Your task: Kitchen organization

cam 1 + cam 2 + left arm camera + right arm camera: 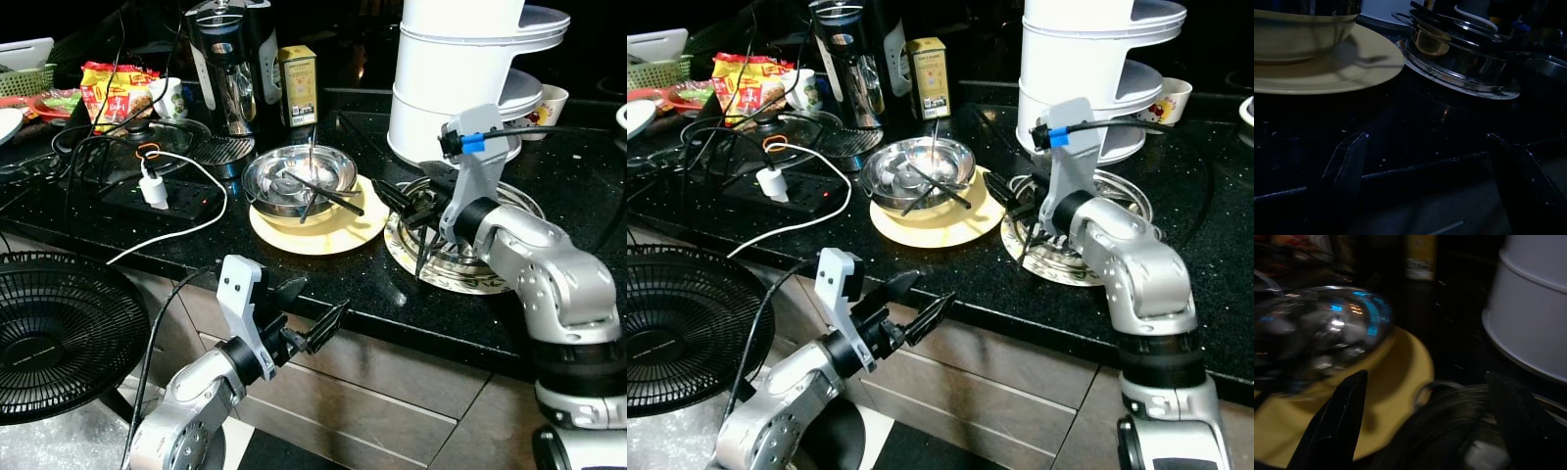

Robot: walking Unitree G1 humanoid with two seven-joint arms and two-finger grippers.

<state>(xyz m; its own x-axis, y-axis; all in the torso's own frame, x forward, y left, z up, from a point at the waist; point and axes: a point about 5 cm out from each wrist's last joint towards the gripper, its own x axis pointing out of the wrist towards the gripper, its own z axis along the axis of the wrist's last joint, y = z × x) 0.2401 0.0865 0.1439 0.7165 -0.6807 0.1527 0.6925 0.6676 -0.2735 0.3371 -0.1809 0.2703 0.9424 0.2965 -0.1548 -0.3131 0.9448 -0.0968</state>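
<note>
A steel bowl (pixel 299 176) holding dark chopsticks and a spoon sits on a yellow plate (pixel 328 233) near the black counter's front. To its right lies a stack of shallow steel dishes (pixel 485 276). My right gripper (pixel 406 229) hovers open just over the left rim of those dishes, beside the yellow plate (pixel 1400 377), with nothing between its fingers. My left gripper (pixel 310 307) is open and empty level with the counter edge, in front of the drawers, pointing towards the yellow plate (pixel 1327 68) and steel dishes (pixel 1459 58).
A white tiered container (pixel 460 78) stands behind the steel dishes. A kettle (pixel 230 69), a yellow box (pixel 298 86), a snack packet (pixel 113 93) and a power strip (pixel 162 201) with cables crowd the left of the counter. A black fan (pixel 59 333) stands low at left.
</note>
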